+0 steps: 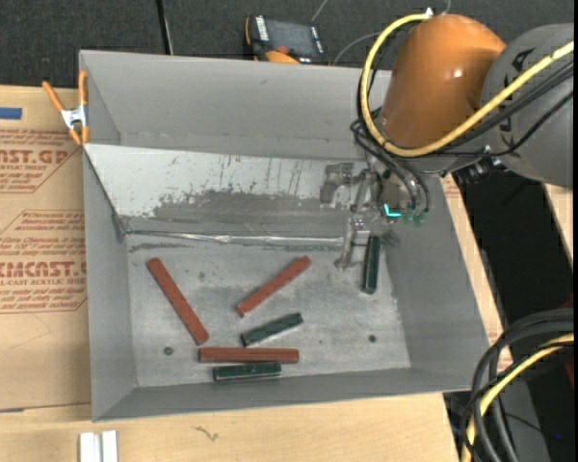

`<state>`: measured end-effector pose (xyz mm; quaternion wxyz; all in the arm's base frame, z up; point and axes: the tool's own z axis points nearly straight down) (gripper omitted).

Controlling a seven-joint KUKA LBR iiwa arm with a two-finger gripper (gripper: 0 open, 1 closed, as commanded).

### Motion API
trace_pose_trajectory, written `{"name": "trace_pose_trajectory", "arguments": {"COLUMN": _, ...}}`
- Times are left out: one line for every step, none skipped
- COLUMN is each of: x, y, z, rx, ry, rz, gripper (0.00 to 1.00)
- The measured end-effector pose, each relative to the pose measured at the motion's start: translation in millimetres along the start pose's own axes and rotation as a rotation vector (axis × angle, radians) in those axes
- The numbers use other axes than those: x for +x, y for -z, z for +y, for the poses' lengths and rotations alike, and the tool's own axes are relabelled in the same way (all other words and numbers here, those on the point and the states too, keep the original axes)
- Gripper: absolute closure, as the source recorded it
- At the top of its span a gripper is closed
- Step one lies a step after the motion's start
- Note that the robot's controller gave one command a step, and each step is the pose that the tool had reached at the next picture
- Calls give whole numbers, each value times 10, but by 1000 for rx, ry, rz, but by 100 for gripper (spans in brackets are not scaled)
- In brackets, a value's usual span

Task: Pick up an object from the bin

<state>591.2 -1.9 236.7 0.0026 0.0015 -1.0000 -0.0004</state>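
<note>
My gripper [356, 245] hangs low over the right side of the bin, under the orange wrist cover. A dark green stick [370, 266] stands nearly upright in the view right beside it, its top end touching or tucked under the gripper. Whether the stick is gripped or just lies on the bin floor, I cannot tell. A red-brown stick [273, 286] lies slanted on the floor to the gripper's left.
Toward the front of the bin lie a short dark green stick [271, 329], a red-brown stick [248, 355] and another dark green one [246, 373] side by side. A long red-brown stick [176, 300] lies slanted at the left. The bin's right wall is close to the gripper.
</note>
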Motion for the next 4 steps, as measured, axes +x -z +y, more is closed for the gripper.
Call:
{"name": "trace_pose_trajectory", "arguments": {"x": -1, "y": -1472, "z": 98, "rx": 0, "ry": 156, "rz": 1, "gripper": 0}}
{"name": "trace_pose_trajectory", "arguments": {"x": 17, "y": -1683, "z": 139, "rx": 1, "ry": 194, "rz": -4, "gripper": 0}}
{"name": "trace_pose_trajectory", "arguments": {"x": 7, "y": -1662, "z": 139, "rx": 1, "ry": 194, "rz": -7, "gripper": 100}}
{"name": "trace_pose_trajectory", "arguments": {"x": 227, "y": -168, "z": 531, "rx": 2, "ry": 410, "rz": -14, "gripper": 100}}
